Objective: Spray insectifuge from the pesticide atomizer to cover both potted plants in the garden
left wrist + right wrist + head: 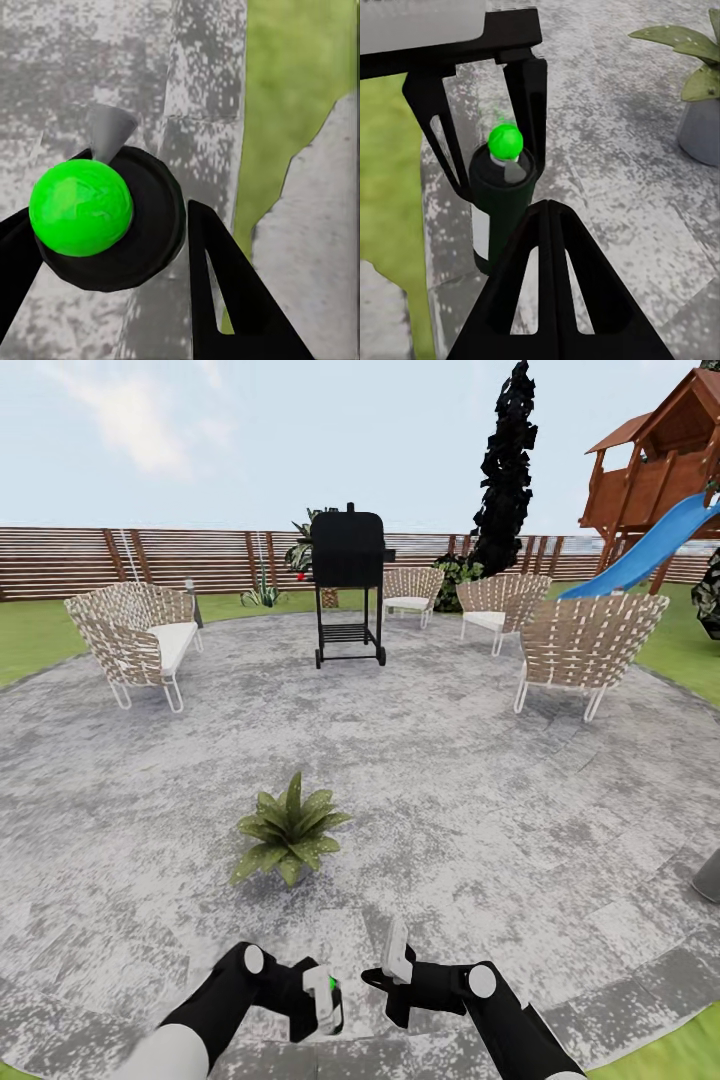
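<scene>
One plant ahead, sprayer already in hand

One potted plant [290,830] stands on the round grey patio [480,780] just ahead of the robot, a green rosette of broad leaves; its grey pot shows in the right wrist view [701,124]. No second plant of that kind can be made out among the chairs.

Left gripper [322,1000]: jaws clenched on the pesticide atomizer [326,996], low and close to the trunk. In the left wrist view the black fingers [232,292] flank the atomizer's round black top, green button [81,207] and grey nozzle facing the camera. From the right wrist the atomizer [501,202] stands upright between the left fingers — likely held so to keep the nozzle level for spraying.

Right gripper [395,960]: beside the left, holding nothing; whether its jaws are released or closed I cannot tell.

Judgement: pickup done. The atomizer sits short of the plant, so the arm must reach forward and aim before pressing.

Behind: black grill [348,585], woven chairs [135,635], slatted fence [100,560], blue slide [650,545].
</scene>
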Robot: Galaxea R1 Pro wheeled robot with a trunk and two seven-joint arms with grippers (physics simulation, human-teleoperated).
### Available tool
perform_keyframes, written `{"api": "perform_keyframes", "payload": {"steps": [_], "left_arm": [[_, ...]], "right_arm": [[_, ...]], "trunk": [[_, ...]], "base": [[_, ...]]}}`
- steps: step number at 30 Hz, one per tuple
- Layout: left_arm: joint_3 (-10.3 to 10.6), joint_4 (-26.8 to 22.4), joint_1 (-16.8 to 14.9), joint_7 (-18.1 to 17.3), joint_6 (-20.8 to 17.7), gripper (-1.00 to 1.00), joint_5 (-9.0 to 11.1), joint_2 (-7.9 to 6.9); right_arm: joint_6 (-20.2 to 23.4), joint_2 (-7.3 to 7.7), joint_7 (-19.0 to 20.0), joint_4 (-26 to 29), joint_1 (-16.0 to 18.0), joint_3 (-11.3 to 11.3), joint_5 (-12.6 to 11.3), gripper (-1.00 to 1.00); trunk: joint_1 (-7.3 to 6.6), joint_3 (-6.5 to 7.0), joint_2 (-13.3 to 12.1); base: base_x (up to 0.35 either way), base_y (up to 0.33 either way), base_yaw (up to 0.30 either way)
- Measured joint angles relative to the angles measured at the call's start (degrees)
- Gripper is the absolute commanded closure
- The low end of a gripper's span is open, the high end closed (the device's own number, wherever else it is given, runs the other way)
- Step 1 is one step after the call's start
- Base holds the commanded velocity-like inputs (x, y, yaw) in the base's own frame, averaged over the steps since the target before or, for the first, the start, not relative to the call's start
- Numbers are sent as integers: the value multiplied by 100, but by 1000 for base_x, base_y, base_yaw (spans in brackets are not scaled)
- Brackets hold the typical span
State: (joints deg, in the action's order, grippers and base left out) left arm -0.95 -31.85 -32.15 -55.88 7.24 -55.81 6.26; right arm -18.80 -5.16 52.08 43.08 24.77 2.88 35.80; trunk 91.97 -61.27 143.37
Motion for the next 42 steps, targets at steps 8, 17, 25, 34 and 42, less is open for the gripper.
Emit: {"api": "perform_keyframes", "payload": {"steps": [8,17,25,34,42], "left_arm": [[0,-8,-9,-7,1,100,12,96],[-7,-8,-35,-11,9,100,27,156],[-8,1,-51,-23,306,100,150,192],[-8,15,-53,-35,340,100,259,203],[-9,65,-53,-35,351,100,261,293]], "right_arm": [[-4,0,0,0,0,-4,3,100],[-6,1,-2,0,0,-8,3,100],[-7,9,-4,0,0,-9,3,100],[-7,9,-7,0,0,-9,12,100],[-7,9,-4,0,0,-9,12,100]], "trunk": [[0,0,0],[0,0,0],[0,0,0],[0,0,0],[0,0,0]], "base": [[0,0,0],[0,0,0],[0,0,0],[0,0,0],[0,0,0]]}}
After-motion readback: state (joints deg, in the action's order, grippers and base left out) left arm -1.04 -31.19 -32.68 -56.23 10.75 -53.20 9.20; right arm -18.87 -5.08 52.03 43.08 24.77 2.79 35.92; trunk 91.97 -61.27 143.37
